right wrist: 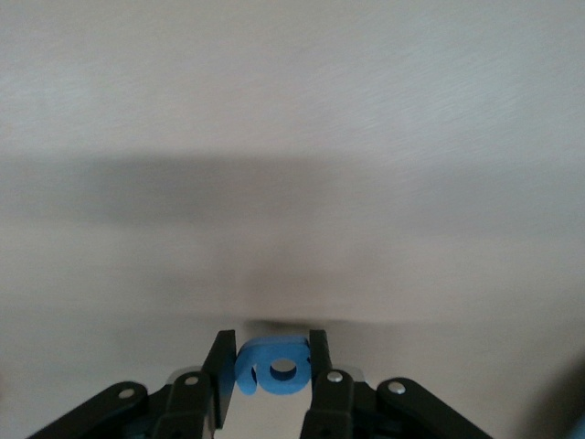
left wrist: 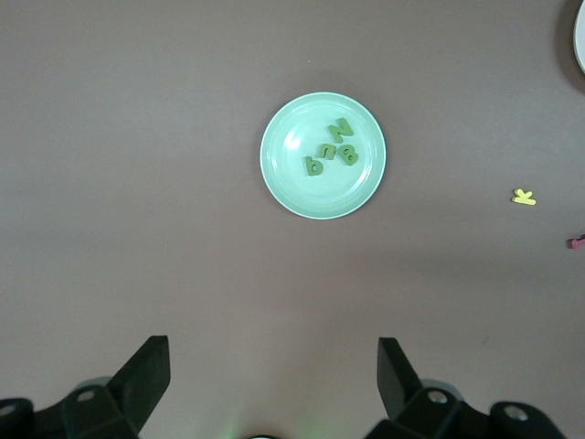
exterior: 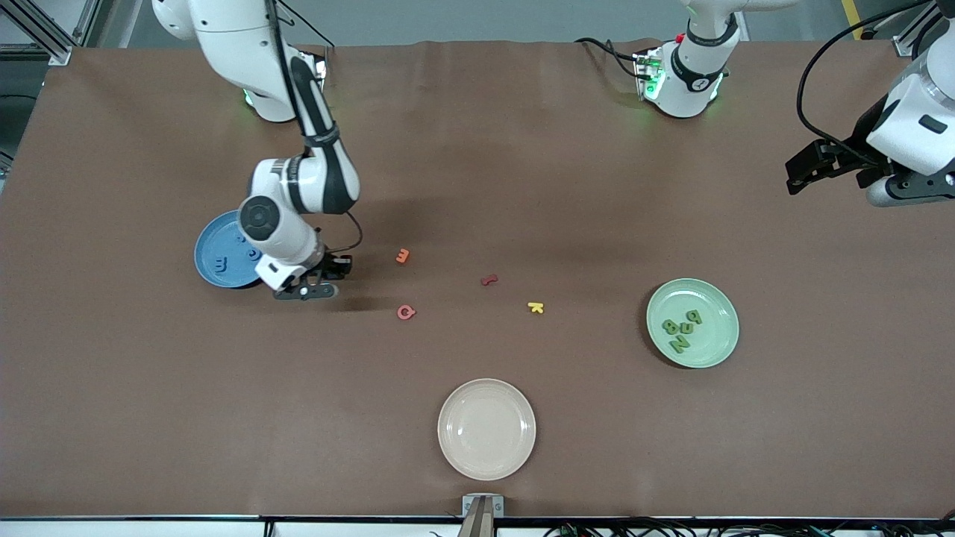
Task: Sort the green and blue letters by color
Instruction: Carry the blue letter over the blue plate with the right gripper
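Note:
My right gripper is low over the table beside the blue plate and is shut on a blue letter pinched between its fingers. More blue letters lie in that plate, partly hidden by the right arm. Several green letters lie together in the green plate. My left gripper waits high over the left arm's end of the table, open and with nothing between its fingers.
Loose on the table between the two plates lie an orange letter, a red letter, a pink letter and a yellow K. A cream plate sits nearer the front camera.

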Tool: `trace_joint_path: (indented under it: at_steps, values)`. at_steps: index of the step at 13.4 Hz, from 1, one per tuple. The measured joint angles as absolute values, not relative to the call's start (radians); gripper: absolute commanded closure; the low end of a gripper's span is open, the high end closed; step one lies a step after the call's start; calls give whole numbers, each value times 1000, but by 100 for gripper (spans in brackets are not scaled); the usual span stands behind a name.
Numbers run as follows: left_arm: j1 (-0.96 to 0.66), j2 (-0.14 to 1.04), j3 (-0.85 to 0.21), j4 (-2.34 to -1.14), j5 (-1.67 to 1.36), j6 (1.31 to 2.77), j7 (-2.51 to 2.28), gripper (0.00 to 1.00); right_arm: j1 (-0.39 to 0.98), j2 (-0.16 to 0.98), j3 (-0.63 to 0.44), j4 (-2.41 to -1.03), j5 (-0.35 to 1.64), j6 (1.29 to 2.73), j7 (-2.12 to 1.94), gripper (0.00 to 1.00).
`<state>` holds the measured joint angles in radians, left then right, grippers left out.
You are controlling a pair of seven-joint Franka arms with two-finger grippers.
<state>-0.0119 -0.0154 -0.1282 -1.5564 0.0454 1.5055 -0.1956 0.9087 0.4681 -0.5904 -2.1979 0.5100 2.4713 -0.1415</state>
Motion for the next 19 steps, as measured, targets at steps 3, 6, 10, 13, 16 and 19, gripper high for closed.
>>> trace_joint_path:
  at_steps: [3, 6, 10, 13, 16, 19]
  values:
    - [-12, -15, -128, -1556, 45, 1506, -196, 0, 904, 415, -689, -2252, 510, 2465, -331, 89]
    - [-12, -16, -130, -1555, 45, 1506, -196, 0, 904, 387, -800, -2314, 510, 2465, -558, 89]
    - [-12, -19, -142, -1554, 45, 1506, -196, 0, 903, 368, -880, -2383, 510, 2512, -728, 87]
    - [-12, -27, -142, -1554, 45, 1505, -196, 0, 868, 368, -891, -2401, 510, 2558, -792, 86]
    - [-12, -27, -141, -1554, 45, 1505, -196, 0, 827, 369, -891, -2401, 510, 2567, -819, 76]
    - [-12, -26, -141, -1554, 45, 1505, -195, 0, 820, 371, -890, -2401, 510, 2576, -820, 13]
